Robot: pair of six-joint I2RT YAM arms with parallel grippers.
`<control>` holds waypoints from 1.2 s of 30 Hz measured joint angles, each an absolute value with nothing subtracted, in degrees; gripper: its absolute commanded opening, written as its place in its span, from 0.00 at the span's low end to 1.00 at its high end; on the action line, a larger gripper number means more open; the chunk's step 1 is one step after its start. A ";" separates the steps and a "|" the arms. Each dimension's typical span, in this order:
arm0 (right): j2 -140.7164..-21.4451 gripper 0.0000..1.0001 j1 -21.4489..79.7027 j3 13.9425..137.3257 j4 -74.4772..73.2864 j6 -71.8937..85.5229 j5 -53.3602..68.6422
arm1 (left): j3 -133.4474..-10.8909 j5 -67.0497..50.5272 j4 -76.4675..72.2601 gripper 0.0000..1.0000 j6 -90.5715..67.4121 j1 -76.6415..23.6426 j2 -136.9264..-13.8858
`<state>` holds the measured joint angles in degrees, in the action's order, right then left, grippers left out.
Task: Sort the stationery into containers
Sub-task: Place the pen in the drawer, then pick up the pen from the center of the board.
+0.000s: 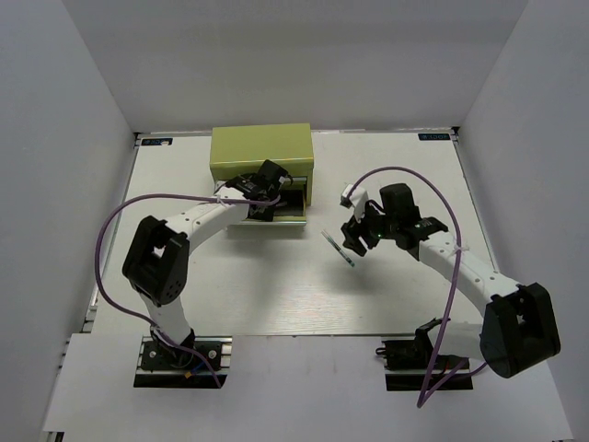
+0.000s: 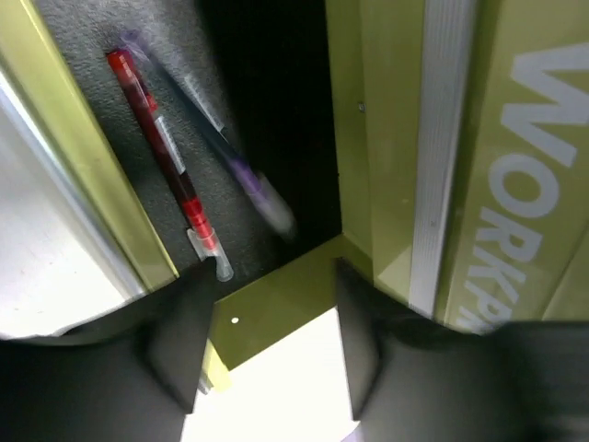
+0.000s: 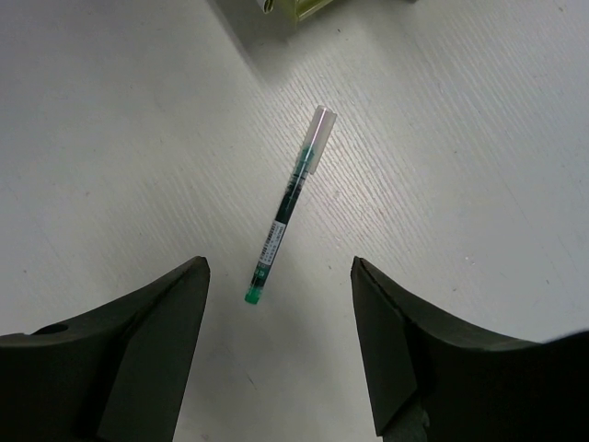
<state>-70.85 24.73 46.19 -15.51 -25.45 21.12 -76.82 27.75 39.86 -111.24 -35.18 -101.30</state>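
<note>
Top view, chest: the olive-green chest (image 1: 262, 152) stands at the far side of the table (image 1: 276, 304), with a low drawer (image 1: 294, 216) pulled out toward the arms.
Top view, left gripper: the left gripper (image 1: 261, 195) hangs right over that open drawer, tight to the chest's front.
Top view, right gripper: the right gripper (image 1: 355, 238) sits to the right of the chest and nearer the arms. A dark teal pen (image 1: 339, 249) lies on the table just beside it.
Left wrist view, drawer: looking down inside, a red-and-white pen (image 2: 164, 161) lies on the dark floor along the side wall (image 2: 85, 157). Next to it is a darker pen (image 2: 225, 152), too smeared to call its colour.
Left wrist view, fingers: spread apart, nothing gripped, only the drawer's corner below them.
Right wrist view, pen: the teal pen (image 3: 285, 216) lies flat on the table, clear cap pointing toward the chest.
Right wrist view, fingers: the fingers (image 3: 156, 331) are wide apart, one on each side of the pen, touching nothing.
Step in hand: picking up the teal pen, I'd say.
Doing it well: the pen lies slantwise, so turn the wrist until the pads close squarely across the barrel. Aim for mid-barrel, not the tip. Come straight down almost to the table, since a pen this thin could roll or flick away. The left arm should leave the drawer before the drop.
</note>
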 measured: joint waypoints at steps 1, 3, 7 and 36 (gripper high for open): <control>-71.22 0.72 24.75 46.06 -15.35 -25.45 21.15 | -76.97 27.64 39.79 0.70 -111.04 -35.07 -101.36; -72.47 0.74 24.75 46.00 -14.79 -25.43 21.12 | -77.32 27.38 39.59 0.77 -110.52 -35.03 -101.41; -76.71 0.80 24.82 46.00 -13.56 -24.58 21.10 | -77.36 26.30 38.48 0.78 -108.66 -35.09 -100.86; -95.02 0.00 32.18 50.26 -7.90 -21.67 11.11 | -38.06 17.12 40.99 0.80 -68.62 -36.84 -49.63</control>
<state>-95.02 32.18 50.26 -7.90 -21.67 11.11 -38.06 17.12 40.99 -68.62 -36.84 -49.63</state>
